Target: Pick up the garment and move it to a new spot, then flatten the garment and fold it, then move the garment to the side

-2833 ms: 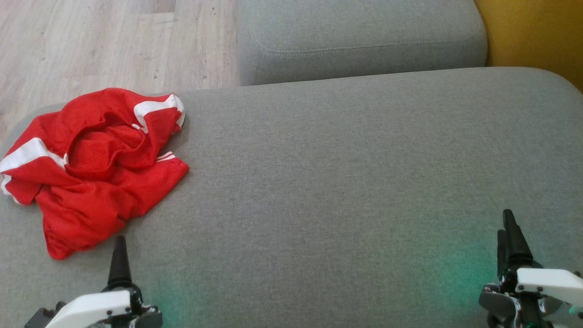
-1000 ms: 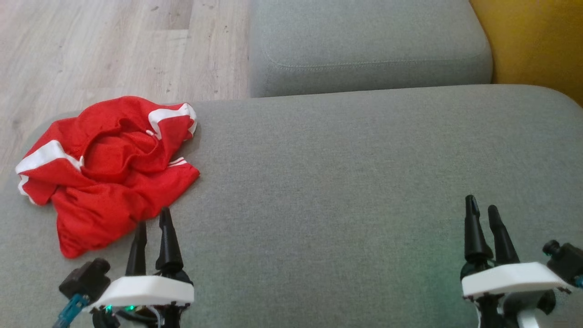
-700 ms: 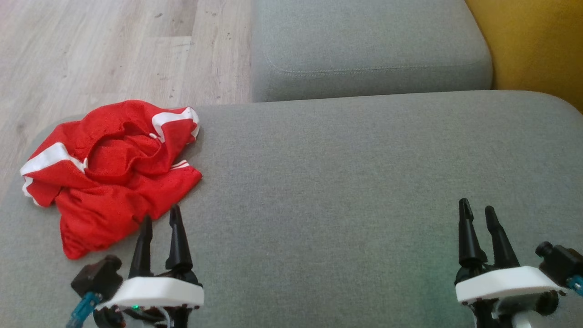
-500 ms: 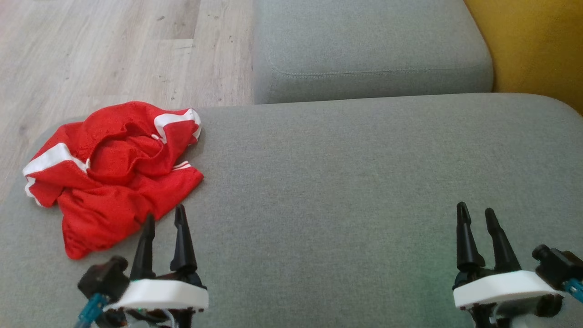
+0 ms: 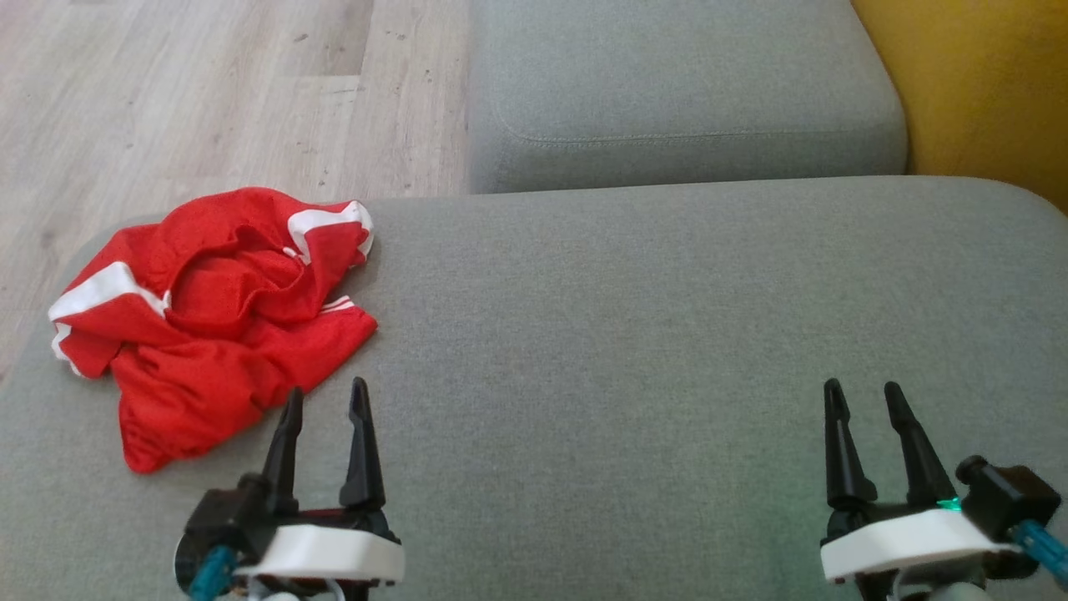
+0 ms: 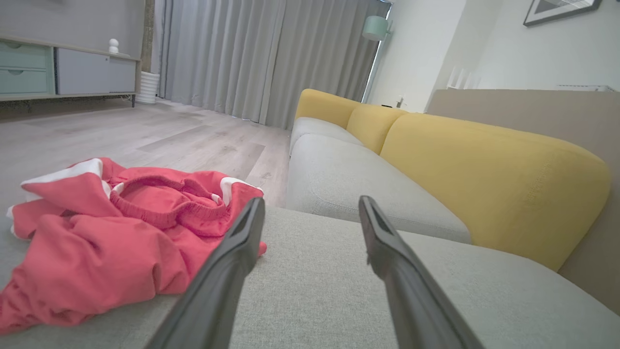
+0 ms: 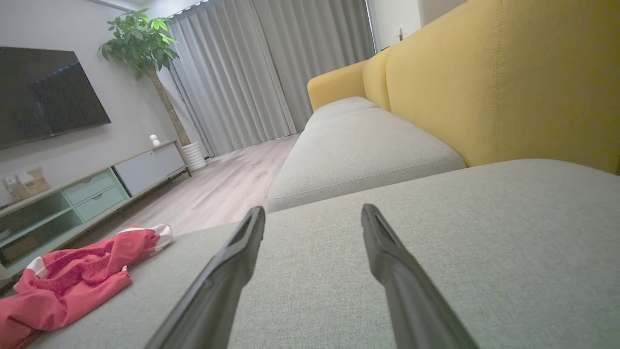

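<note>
The garment (image 5: 209, 313) is a crumpled red piece with white stripes, lying at the left end of the grey sofa cushion (image 5: 634, 334). It also appears at the left of the left wrist view (image 6: 111, 237) and at the lower left of the right wrist view (image 7: 68, 281). My left gripper (image 5: 327, 399) hovers open just to the right of the garment's near edge, nothing between its fingers. Far to the right, my right gripper (image 5: 863, 394) is open and empty over bare cushion.
A second grey seat cushion (image 5: 684, 92) lies beyond the seam, with the yellow backrest (image 5: 984, 83) at the right. Wooden floor (image 5: 200, 92) drops off past the cushion's left and far-left edge. A TV cabinet (image 7: 97, 189) and a plant (image 7: 145, 43) stand across the room.
My left gripper has risen into view and moved right and forward to the garment's near-right edge. The right gripper shifted slightly left. The head camera tilted, shifting the whole scene down. The garment lies unmoved.
</note>
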